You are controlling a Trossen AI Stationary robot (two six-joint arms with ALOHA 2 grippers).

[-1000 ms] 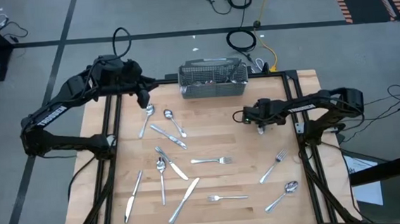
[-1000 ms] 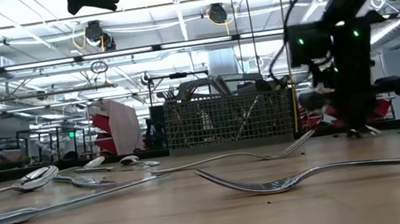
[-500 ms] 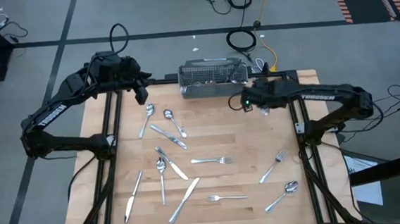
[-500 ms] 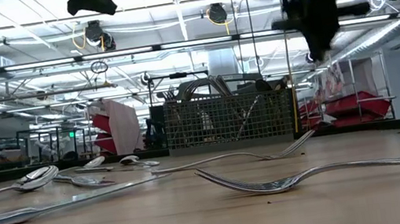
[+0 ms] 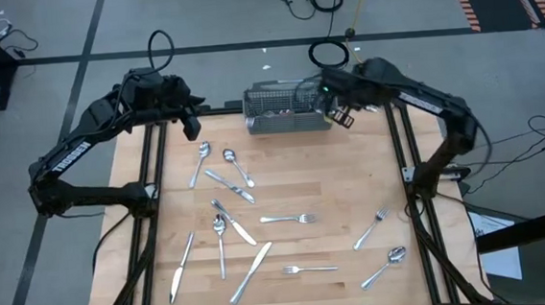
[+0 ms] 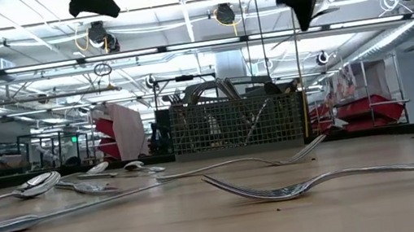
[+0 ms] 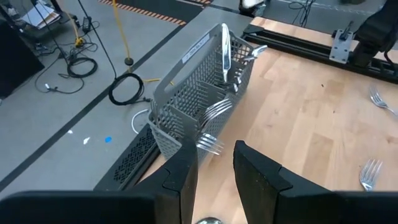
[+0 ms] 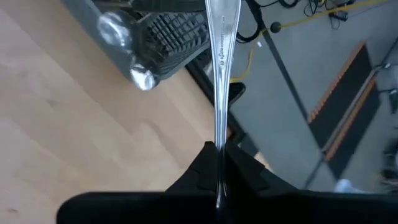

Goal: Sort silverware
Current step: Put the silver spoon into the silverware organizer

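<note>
Bare wood lies open along the table's [image 5: 371, 179] right edge below the wire basket [image 5: 289, 111], which blocks the middle of the far edge. Scattered silverware [image 5: 232, 189] clutters the left half and near-right corner, leaving only narrow lanes.

A: Item one, overhead lighting?
B: Even and bright in the high view; the wooden surface [image 5: 283, 171] is evenly lit, shadows under the silverware [image 5: 229, 223] faint and short. No hard glare there.

A: Item two, the table-height view?
B: Backlit. Ceiling lamps [image 6: 225, 14] and skylights blow out to white; the arm overhead reads as a dark silhouette. The nearest fork [image 6: 284, 189] is fairly sharp, with bright streaks along its metal.

A: Item three, wrist views?
B: Left wrist: daylight tone, basket [image 7: 199, 99] sharp, the near fingers [image 7: 180, 180] dark and blurred. Right wrist: the held utensil handle [image 8: 219, 56] shines with a long highlight; the background is slightly smeared.
</note>
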